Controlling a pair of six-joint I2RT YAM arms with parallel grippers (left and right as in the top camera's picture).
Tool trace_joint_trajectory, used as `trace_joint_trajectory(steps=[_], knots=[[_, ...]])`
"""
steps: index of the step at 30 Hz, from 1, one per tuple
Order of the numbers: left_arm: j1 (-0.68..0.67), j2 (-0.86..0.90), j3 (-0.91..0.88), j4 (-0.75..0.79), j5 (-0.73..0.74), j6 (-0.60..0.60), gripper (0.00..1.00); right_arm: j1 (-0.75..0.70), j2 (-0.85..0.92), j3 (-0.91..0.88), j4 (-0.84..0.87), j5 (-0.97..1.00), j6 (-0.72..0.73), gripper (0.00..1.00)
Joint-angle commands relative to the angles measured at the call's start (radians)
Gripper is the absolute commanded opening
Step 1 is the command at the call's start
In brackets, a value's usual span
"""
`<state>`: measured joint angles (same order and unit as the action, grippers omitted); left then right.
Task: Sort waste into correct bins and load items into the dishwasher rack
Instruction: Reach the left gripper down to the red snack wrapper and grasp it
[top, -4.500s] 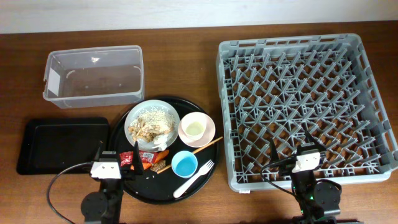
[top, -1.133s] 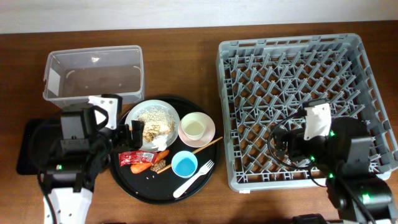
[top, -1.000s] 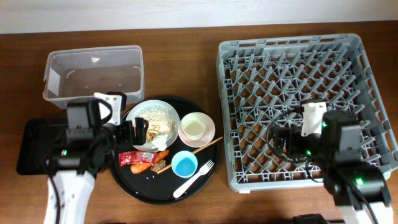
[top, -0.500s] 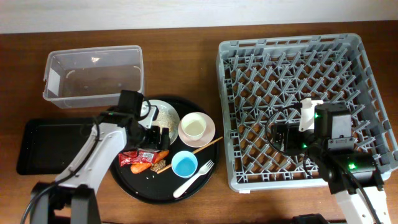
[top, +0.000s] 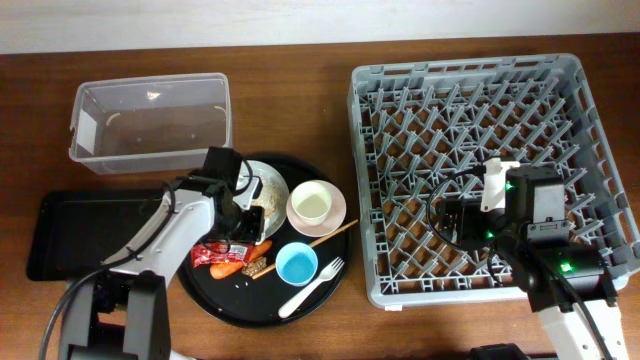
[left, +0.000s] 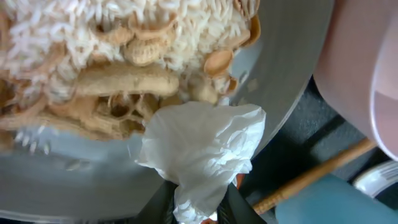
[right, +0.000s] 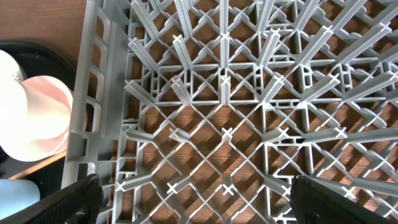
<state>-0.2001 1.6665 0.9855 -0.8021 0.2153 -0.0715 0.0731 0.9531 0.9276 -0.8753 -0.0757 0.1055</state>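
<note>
Left wrist view shows the left gripper (left: 200, 208) pinched together on the lower tail of the paper (left: 199, 149), one dark finger on each side of it. The wad's upper part lies against the near rim of the plate (left: 292, 74), touching the scraps (left: 118, 81) and just below the crumbs (left: 93, 31). The stick (left: 317, 174) runs just beside the fingers, and the bowl (left: 367, 68) sits to the right.

The grip takes only a narrow fold, so the paper could slide out or tear on the lift. Food stuck to the wad may come up with it and drop on the round tray (top: 215, 300) or the table. A sideways pull might nudge the plate or roll the stick.

From overhead, the tub (top: 150, 125) and the flat tray (top: 90, 235) are both near, so the wad could end up in the wrong bin.

The right gripper (right: 202, 199) hangs wide apart and empty over the rack (right: 224, 81), well clear of all this.
</note>
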Motion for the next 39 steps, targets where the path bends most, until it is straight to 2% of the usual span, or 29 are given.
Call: trace_joint_trajectory(steps=[1, 5, 9, 13, 17, 19, 20, 23, 24, 26, 28, 33, 36, 39], knots=[[0.018, 0.004, 0.161, -0.078, -0.004, 0.010, 0.20, 0.004, -0.002, 0.017, -0.001, 0.010, 0.008, 0.99], [0.055, 0.004, 0.360, -0.188, -0.063, 0.013, 0.20, 0.004, -0.002, 0.017, 0.000, 0.010, 0.008, 0.99], [0.102, 0.004, 0.514, -0.204, -0.142, 0.013, 0.20, 0.004, -0.002, 0.017, 0.000, 0.010, 0.008, 0.99], [0.170, 0.006, 0.558, -0.057, -0.245, 0.013, 0.25, 0.004, -0.001, 0.017, 0.000, 0.010, 0.008, 0.99], [0.225, 0.055, 0.557, 0.046, -0.264, 0.012, 0.27, 0.004, -0.002, 0.017, 0.000, 0.009, 0.008, 0.99], [0.238, 0.089, 0.557, 0.067, -0.264, 0.012, 0.39, 0.005, -0.002, 0.017, 0.000, 0.009, 0.008, 0.99], [0.243, 0.103, 0.557, 0.075, -0.264, 0.012, 0.55, 0.005, -0.002, 0.017, 0.000, 0.009, 0.008, 0.99], [0.247, 0.115, 0.557, 0.092, -0.264, 0.012, 0.75, 0.005, -0.002, 0.017, -0.001, 0.009, 0.008, 0.99], [0.247, 0.114, 0.557, 0.099, -0.264, 0.013, 0.80, 0.005, -0.002, 0.017, -0.001, 0.009, 0.008, 0.99], [0.247, 0.105, 0.562, 0.102, -0.264, 0.012, 0.80, 0.005, -0.002, 0.017, 0.000, 0.009, 0.008, 0.99], [0.247, 0.084, 0.565, 0.051, -0.231, 0.012, 0.79, 0.005, -0.002, 0.017, -0.001, 0.009, 0.008, 0.99], [0.243, 0.037, 0.565, -0.354, 0.023, 0.003, 0.77, 0.004, -0.001, 0.017, 0.000, 0.009, 0.008, 0.99], [0.220, 0.039, 0.539, -0.577, 0.047, 0.004, 0.75, 0.005, -0.001, 0.017, 0.000, 0.009, 0.008, 0.98], [0.190, 0.039, 0.475, -0.657, 0.048, 0.004, 0.75, 0.005, -0.002, 0.017, -0.002, 0.009, 0.008, 0.99]])
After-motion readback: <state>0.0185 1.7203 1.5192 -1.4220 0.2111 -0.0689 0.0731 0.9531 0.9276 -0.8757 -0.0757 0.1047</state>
